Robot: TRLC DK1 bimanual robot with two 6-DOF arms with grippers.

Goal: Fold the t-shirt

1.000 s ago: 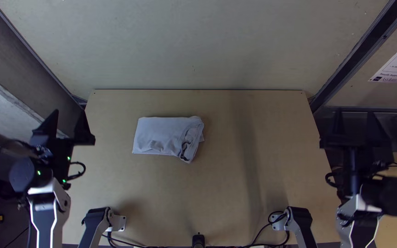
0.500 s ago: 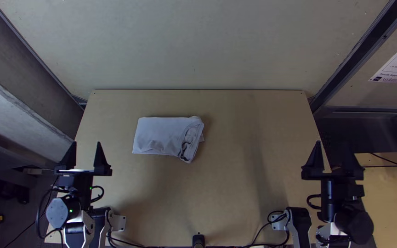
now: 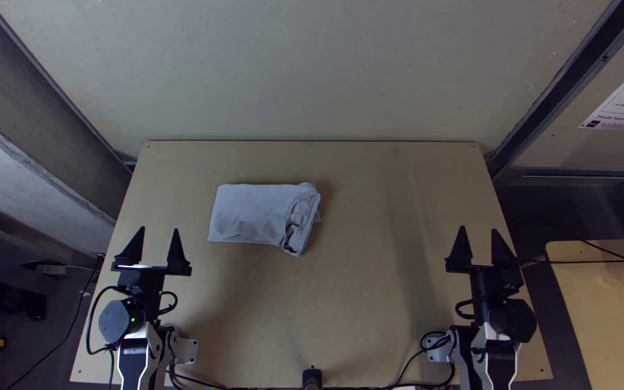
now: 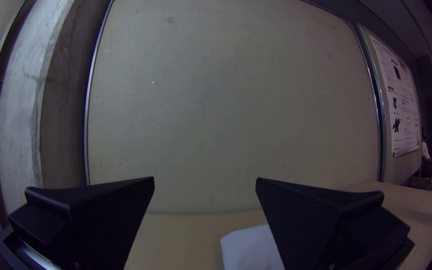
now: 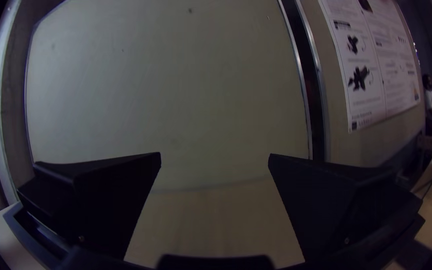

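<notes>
Light wooden table (image 3: 348, 289) under a folded t-shirt (image 3: 254, 213), one end rumpled

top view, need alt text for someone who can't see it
A pale t-shirt lies folded into a compact bundle on a light wooden table. Nearer the camera, the left hand and right hand are open and away from it.

One t-shirt (image 3: 254, 214), one bench (image 3: 355, 303) under it
Two arms: one left arm (image 3: 134, 357), one right arm (image 3: 498, 360). Two end effectors: left end effector (image 3: 158, 230), right end effector (image 3: 479, 229). Four fingers (image 3: 131, 250), two on each.
</notes>
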